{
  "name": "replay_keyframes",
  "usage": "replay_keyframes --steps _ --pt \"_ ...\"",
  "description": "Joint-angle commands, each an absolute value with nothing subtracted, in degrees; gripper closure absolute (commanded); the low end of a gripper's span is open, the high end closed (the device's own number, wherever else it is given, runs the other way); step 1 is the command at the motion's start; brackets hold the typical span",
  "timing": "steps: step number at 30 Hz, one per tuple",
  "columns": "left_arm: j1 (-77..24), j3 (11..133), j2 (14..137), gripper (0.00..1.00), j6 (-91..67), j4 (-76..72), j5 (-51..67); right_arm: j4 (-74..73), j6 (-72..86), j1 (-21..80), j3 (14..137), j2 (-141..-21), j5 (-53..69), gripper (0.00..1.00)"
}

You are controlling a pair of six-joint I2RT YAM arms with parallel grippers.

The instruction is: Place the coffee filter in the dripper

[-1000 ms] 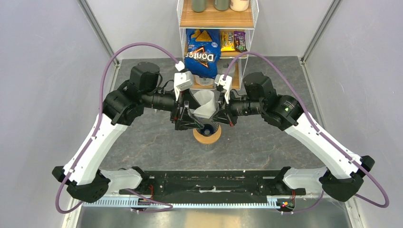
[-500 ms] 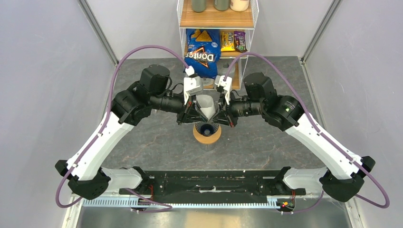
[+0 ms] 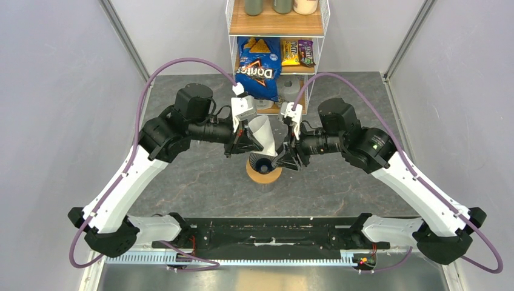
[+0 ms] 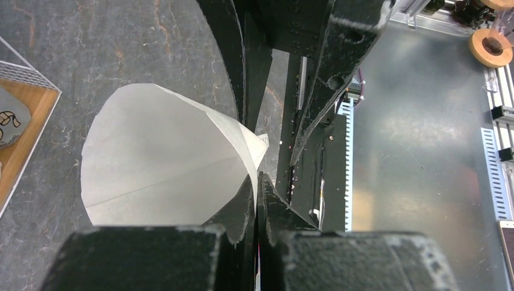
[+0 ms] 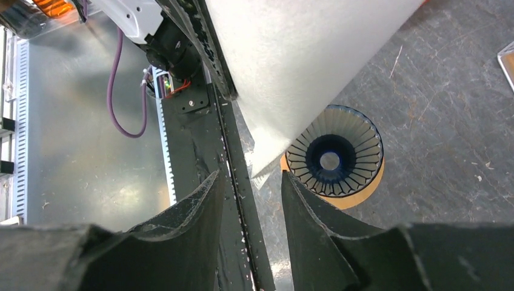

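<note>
The white paper coffee filter (image 3: 262,133) hangs tilted in the air, its point aimed down at the dripper (image 3: 264,164). My left gripper (image 3: 250,143) is shut on the filter's (image 4: 157,157) wall near its edge, the paper pinched between the fingertips (image 4: 245,200). The dark blue ribbed dripper (image 5: 333,159) stands upright on a tan ring (image 5: 363,195), with nothing inside it. My right gripper (image 5: 250,177) is open. The filter's (image 5: 303,60) point hangs just above its gap, touching neither finger. In the top view the right gripper (image 3: 283,160) sits right of the dripper.
A wire shelf rack (image 3: 276,36) stands at the back with a blue Doritos bag (image 3: 257,66) and candy packs (image 3: 298,52). Grey walls close in both sides. A black rail (image 3: 267,233) runs along the near edge between the arm bases.
My left gripper has shut on the filter. My right gripper has let go of it, opened and moved slightly to the right, beside the dripper.
</note>
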State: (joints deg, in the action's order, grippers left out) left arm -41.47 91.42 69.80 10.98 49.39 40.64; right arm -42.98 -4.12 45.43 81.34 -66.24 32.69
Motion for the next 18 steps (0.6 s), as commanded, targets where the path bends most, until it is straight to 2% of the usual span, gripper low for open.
replay_keyframes --steps 1,7,11,18 --pt "-41.22 92.55 69.08 0.98 8.37 46.1 42.83 -42.39 -4.93 45.09 81.33 -66.42 32.48 0.52" --pt "-41.26 92.33 69.35 0.98 7.39 46.04 43.46 -41.22 -4.76 45.11 82.7 -67.46 31.91 0.55" --pt "-41.22 92.47 69.45 0.98 6.28 45.1 42.89 -41.04 -5.85 45.13 82.53 -67.37 32.67 0.69" --pt "-41.15 92.55 69.55 0.98 5.59 44.65 41.4 -41.3 -7.55 45.07 81.86 -66.57 33.87 1.0"
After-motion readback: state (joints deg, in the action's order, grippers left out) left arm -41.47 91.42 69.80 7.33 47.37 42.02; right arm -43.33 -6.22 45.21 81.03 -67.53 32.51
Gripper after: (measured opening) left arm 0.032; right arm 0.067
